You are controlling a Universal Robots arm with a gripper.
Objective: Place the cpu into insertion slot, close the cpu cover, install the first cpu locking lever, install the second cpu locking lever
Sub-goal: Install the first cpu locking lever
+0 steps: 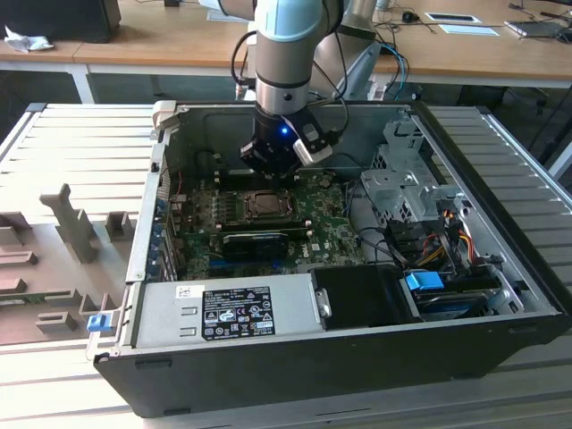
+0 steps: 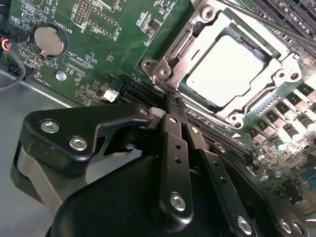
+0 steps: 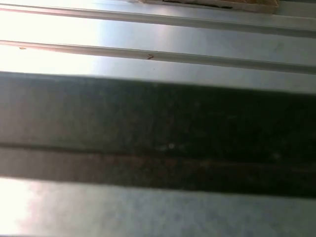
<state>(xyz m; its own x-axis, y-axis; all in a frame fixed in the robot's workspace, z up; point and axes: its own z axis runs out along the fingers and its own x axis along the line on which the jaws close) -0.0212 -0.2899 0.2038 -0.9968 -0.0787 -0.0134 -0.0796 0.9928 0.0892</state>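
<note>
In the second wrist view the cpu [image 2: 224, 69] sits flat in the insertion slot [image 2: 296, 74], upper right of the frame, with the cpu cover [image 2: 195, 37] lying closed around it. The gripper [image 2: 170, 101] hangs just beside the slot's near corner, jaws together and holding nothing. In the exterior view the gripper [image 1: 268, 174] is at upper centre, over the green board [image 1: 197, 210]. The chip looks light, stiff and fragile, best held by its edges. The thin lever wire [image 2: 256, 19] looks springy and slippery.
</note>
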